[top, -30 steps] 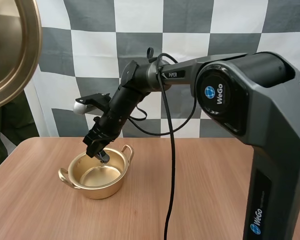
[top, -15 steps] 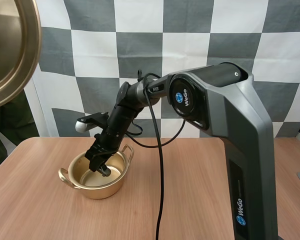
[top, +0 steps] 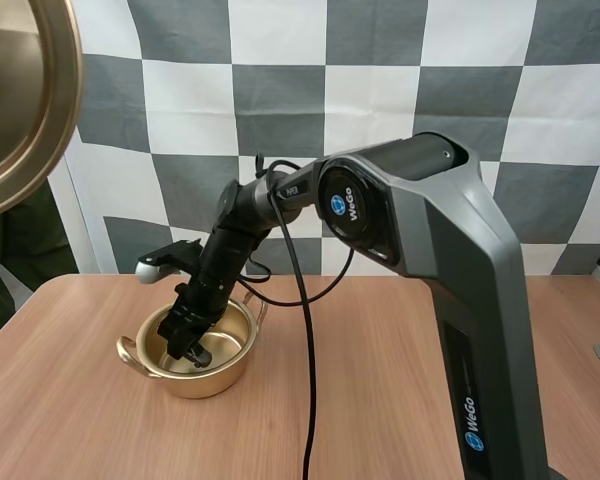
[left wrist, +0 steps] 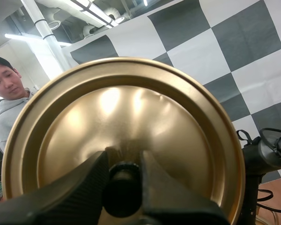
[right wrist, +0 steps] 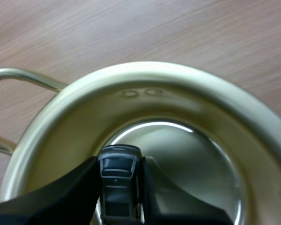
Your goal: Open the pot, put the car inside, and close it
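The right claw (top: 187, 342) grips a dark toy car (right wrist: 118, 185) inside the gold pot (top: 208, 378) on the counter (top: 410, 390). The left claw (left wrist: 123, 168) clamps the lid (left wrist: 131, 108) by its knob (left wrist: 123, 190).

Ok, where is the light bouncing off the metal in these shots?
Left wrist view: soft bright patches on the lid near the knob that the left gripper pinches. Right wrist view: a thin white arc of glare on the floor of the pot beyond the car in the right gripper. High view: the pot's inner wall gleams.
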